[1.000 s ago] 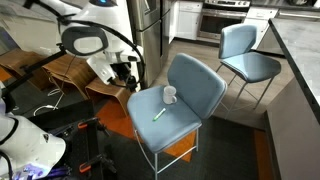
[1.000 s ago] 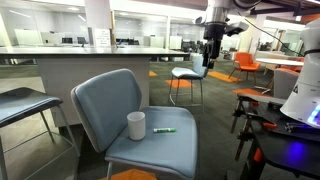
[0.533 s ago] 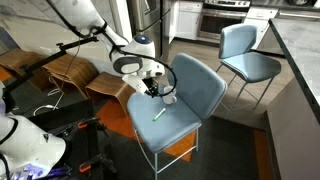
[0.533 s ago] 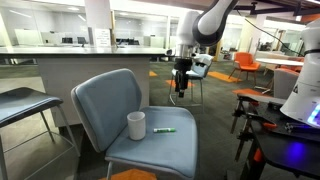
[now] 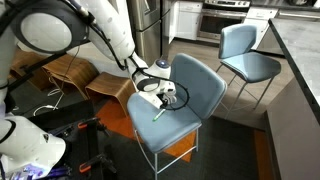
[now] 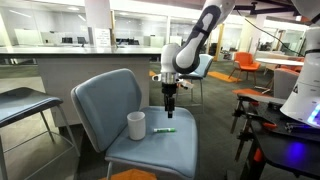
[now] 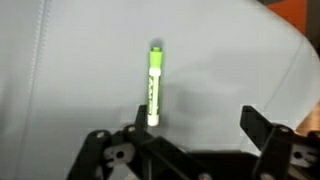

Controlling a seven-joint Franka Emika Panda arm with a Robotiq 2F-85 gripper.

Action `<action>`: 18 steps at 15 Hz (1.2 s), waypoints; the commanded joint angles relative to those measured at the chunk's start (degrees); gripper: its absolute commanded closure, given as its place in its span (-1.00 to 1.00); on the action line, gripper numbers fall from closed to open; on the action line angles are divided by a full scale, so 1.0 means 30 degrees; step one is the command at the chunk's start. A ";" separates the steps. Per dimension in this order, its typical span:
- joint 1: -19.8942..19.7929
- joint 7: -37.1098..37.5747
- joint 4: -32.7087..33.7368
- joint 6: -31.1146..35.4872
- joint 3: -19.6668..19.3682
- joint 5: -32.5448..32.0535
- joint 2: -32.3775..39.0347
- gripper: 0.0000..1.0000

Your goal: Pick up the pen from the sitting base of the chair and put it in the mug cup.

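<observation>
1. While the gripper (image 6: 171, 103) hangs over the seat of the chair (image 6: 108, 100), its jaws stand wide apart and hold nothing. The wrist view shows dark fingertips (image 7: 254, 124) with upholstery and the near end of the pen between them.
2. Pen (image 7: 154, 85): thin, green, lying flat on the seat pad. In the wrist view it runs straight away from the camera, its near end just beside one fingertip and off the middle of the gap.
3. Pen, in both exterior views: it lies on the front half of the seat (image 6: 164, 130), below the gripper and not touched by it.
4. Mug cup (image 6: 136, 125): white, upright, on the same seat near the pen but apart from it, closer to the backrest. In an exterior view the gripper (image 5: 162, 97) hides most of it.
5. Chair: blue-grey, padded, with a curved backrest and thin metal legs.
6. Second blue chair (image 5: 245, 50): same pattern, standing well apart, behind the first.
7. Brown bent-wood chairs (image 5: 70, 72): beside the arm, to the left of the blue-grey chair.
</observation>
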 commanded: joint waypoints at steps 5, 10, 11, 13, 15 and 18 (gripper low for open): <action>-0.0479 0.0328 0.2208 -0.0575 0.0243 -0.2279 0.2978 -1.00; -0.0348 0.0727 0.3099 -0.0626 -0.0205 -0.3066 0.4293 -1.00; -0.0349 0.0764 0.3257 -0.0644 -0.0239 -0.3165 0.4533 -1.00; -0.0246 0.0848 0.3459 -0.0639 -0.0363 -0.3419 0.4833 -0.96; -0.0273 0.0848 0.3619 -0.0719 -0.0384 -0.3563 0.5053 -0.48; -0.0176 0.0918 0.3833 -0.0798 -0.0476 -0.3720 0.5273 -0.13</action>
